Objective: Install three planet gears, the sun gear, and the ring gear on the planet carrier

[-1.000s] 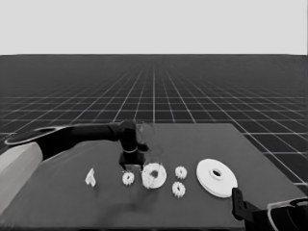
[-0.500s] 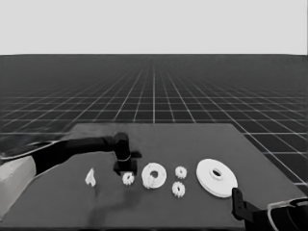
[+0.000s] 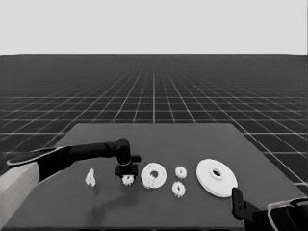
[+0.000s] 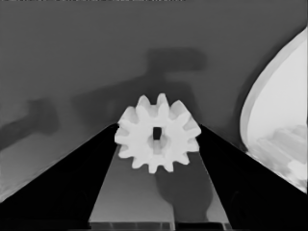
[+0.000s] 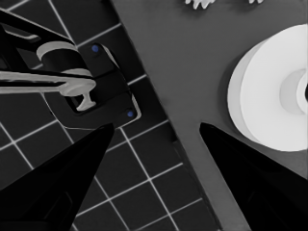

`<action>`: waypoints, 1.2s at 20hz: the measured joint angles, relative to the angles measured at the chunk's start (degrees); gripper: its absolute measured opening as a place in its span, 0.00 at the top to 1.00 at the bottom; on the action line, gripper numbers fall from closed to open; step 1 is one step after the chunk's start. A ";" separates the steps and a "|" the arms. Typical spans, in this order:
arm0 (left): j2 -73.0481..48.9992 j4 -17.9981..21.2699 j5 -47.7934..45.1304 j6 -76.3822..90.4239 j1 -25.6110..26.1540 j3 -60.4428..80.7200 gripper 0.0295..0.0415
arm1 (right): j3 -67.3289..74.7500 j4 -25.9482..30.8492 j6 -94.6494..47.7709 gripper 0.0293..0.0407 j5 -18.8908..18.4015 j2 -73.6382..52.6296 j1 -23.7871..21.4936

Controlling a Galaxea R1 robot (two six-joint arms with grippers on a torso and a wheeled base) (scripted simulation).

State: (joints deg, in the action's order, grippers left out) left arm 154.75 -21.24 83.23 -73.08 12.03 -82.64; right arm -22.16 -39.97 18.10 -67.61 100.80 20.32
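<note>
My left gripper (image 3: 127, 176) is down at the table, just left of the smaller round part (image 3: 155, 173). A small toothed gear (image 3: 128, 180) lies between its open fingertips. The left wrist view shows this gear (image 4: 158, 133) flat on the table, with a black finger (image 4: 72, 183) close on each side. Another gear (image 3: 150, 182) appears to rest on the smaller round part, seen also as a toothed shape (image 4: 284, 144) at the picture's edge. Two more gears (image 3: 181, 172) (image 3: 178, 189) lie between the round parts. The larger round part (image 3: 216, 177) lies to the right. My right gripper (image 3: 237, 206) waits open at the lower right corner.
A thin white piece (image 3: 90, 178) lies left of my left gripper. In the right wrist view the larger round part (image 5: 274, 96) sits near the table's edge (image 5: 159, 96), with dark machinery (image 5: 96, 86) over the floor grid beyond.
My left gripper has come down and slightly forward onto the gear left of the smaller round part. The right arm and the other parts have not moved.
</note>
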 joint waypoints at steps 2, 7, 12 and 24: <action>0.00 -0.01 -0.01 0.01 -0.02 -0.01 0.86 | 0.00 0.00 0.00 0.19 0.00 0.00 0.00; 0.01 -0.01 -0.01 0.01 -0.03 0.00 0.86 | 0.00 0.00 0.00 0.19 0.00 0.00 0.00; -2.26 9.62 4.19 -4.16 -10.41 7.53 0.86 | 0.00 0.00 0.00 0.19 0.00 0.00 0.00; 20.03 13.02 3.43 4.27 -13.31 -23.13 0.86 | 0.00 0.00 0.00 0.19 0.00 0.00 0.00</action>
State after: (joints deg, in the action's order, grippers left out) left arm 174.78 -8.22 86.66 -68.81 -1.27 -105.77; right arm -22.16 -39.97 18.10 -67.61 100.80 20.32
